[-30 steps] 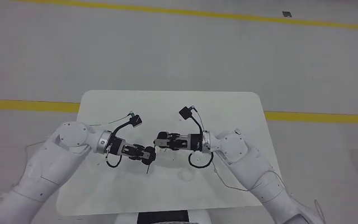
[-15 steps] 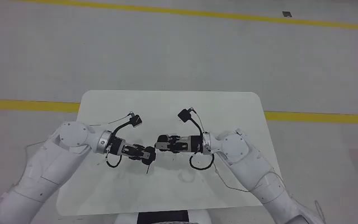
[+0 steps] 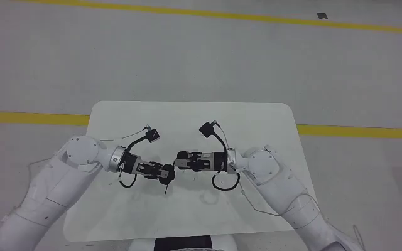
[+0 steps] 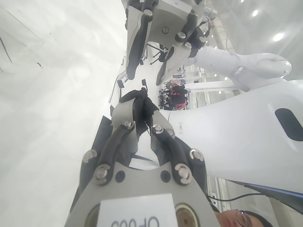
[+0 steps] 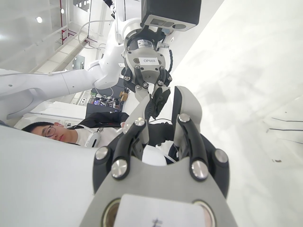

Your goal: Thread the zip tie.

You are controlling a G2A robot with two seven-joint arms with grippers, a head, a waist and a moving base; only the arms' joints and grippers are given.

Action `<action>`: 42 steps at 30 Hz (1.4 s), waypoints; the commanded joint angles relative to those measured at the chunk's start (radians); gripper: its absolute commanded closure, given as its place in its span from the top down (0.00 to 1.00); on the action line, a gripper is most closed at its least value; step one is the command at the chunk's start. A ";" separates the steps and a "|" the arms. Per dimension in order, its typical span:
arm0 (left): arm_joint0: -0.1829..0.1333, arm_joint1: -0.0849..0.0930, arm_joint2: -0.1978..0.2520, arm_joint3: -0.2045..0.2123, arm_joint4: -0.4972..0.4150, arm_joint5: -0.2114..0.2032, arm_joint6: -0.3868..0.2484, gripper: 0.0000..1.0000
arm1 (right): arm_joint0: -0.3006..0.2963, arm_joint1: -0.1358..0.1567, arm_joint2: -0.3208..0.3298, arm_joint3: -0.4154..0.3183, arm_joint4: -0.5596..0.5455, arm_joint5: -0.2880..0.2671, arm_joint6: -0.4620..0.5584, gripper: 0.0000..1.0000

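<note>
Two robot arms meet tip to tip above the middle of a white table with rounded corners [image 3: 264,119], well in from every edge. The left gripper [image 3: 167,173] is clamped on a thin black plastic zip tie [image 4: 143,90], whose short end pokes out past the fingertips toward the other arm. A fine dark strand hangs below the left gripper towards the tabletop. The right gripper [image 3: 181,159] faces it head-on, just beside it, with its jaws partly open and holding nothing. The tie's end sits in front of the gap between them.

A black box-shaped camera [image 5: 170,3] rides on the left wrist, above a small white printed label [image 5: 150,60] on the gripper's base. Looping black cables [image 3: 220,179] trail from the right wrist. A few thin dark strands [image 5: 281,119] lie flat on the table, off to one side of the grippers; what they are cannot be told. Yellow floor stripes [image 3: 352,130] run past the table.
</note>
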 commanded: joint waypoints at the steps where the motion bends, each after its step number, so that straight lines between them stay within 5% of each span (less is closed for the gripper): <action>1: 0.000 0.000 0.000 0.000 0.000 0.000 0.000 0.00 | 0.001 -0.001 -0.003 0.001 -0.001 0.001 -0.006 0.15; 42: 0.000 0.000 0.000 0.000 0.000 0.000 0.000 0.00 | 0.008 -0.010 -0.010 -0.007 0.007 -0.001 0.025 0.11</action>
